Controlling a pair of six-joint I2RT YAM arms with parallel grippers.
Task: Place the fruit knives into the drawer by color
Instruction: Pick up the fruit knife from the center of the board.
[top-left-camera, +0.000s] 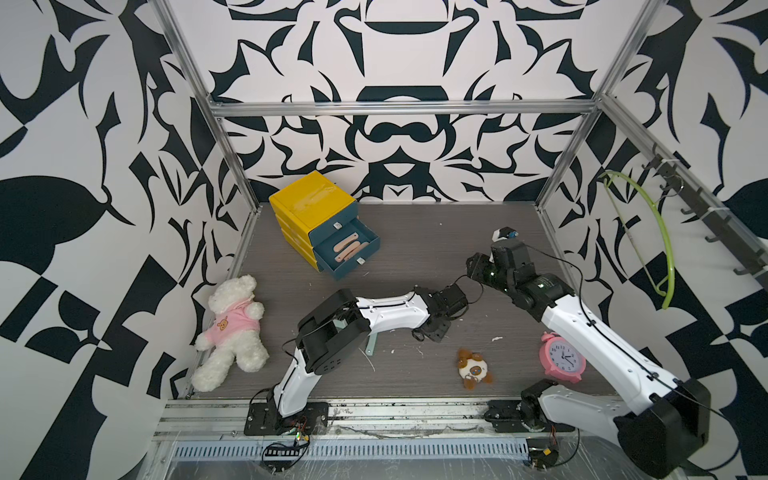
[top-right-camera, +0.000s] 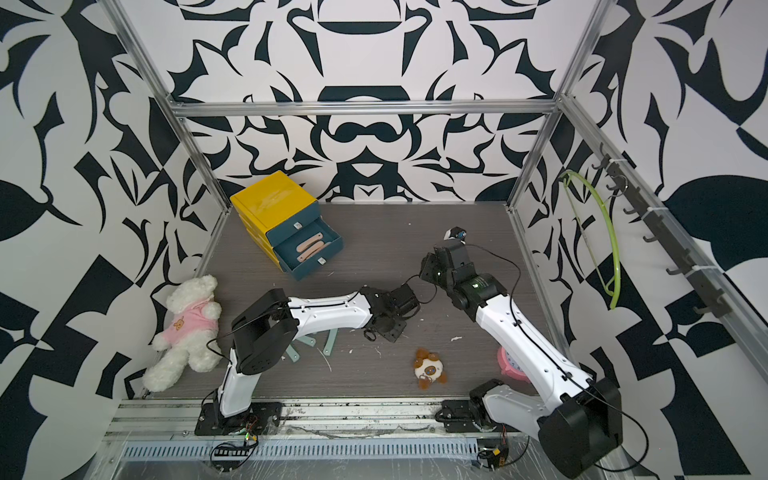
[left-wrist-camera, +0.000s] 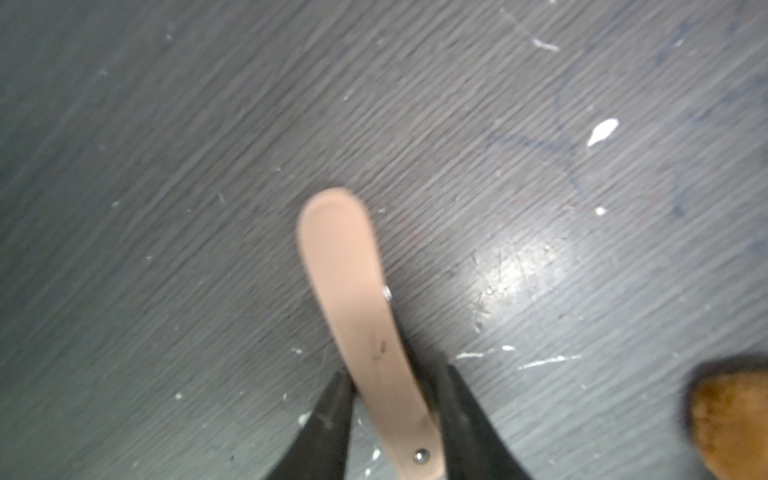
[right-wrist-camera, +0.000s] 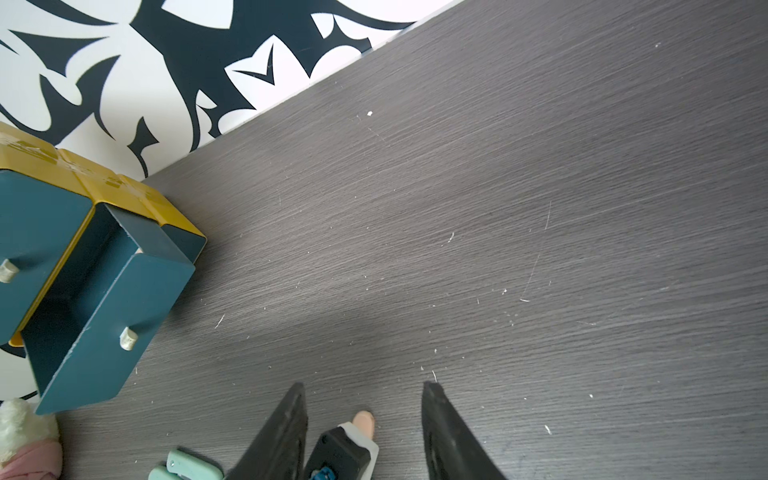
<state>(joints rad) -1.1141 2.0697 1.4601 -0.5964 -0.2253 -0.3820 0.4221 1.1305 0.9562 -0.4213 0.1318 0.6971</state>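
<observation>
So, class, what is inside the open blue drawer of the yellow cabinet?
Several peach-pink fruit knives lie in the open drawer. Its rear end, tucked under the yellow cabinet, is hidden.

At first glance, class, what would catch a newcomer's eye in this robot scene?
The bold black-and-white patterned walls dominate. At the back left stands a yellow cabinet, its teal drawer open with peach knives inside; a white teddy bear lies at the left edge. Centre, the left gripper pinches another peach knife.
</observation>
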